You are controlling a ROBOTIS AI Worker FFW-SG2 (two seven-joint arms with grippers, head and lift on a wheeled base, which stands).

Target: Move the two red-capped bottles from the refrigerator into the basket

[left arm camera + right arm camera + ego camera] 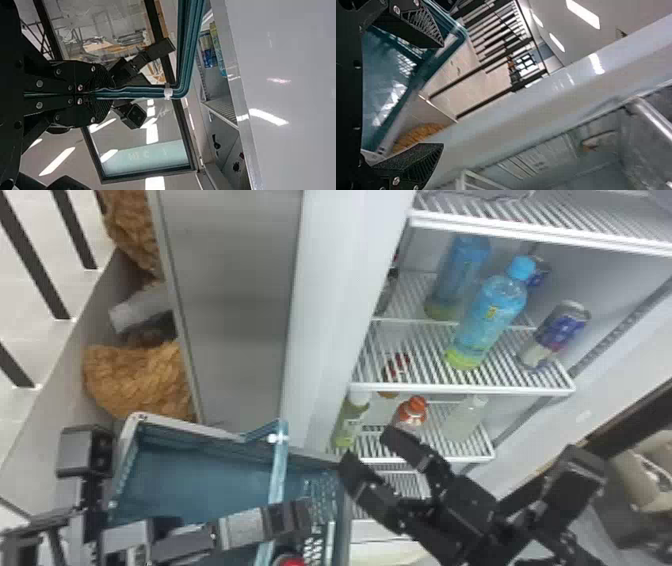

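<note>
In the head view my right gripper (366, 446) stands open before the refrigerator's lower shelf, nothing between its fingers. Just beyond it is a bottle with an orange-red cap (413, 410), its lower part hidden by a finger. At the bottom edge, a red cap (291, 561) shows at the teal basket (200, 475). My left gripper (292, 517) lies across the basket's side. In the left wrist view, the left gripper (104, 94) is shut on the basket's rim (142, 92). The right wrist view has the right gripper (442, 95) with its fingers wide apart.
Blue-capped bottles (490, 315) and a can (555, 332) stand on the shelf (500, 382) above. A green bottle (350, 422) and a clear bottle (465, 420) flank the orange-red-capped one. The refrigerator's side wall (320, 315) rises beyond the basket.
</note>
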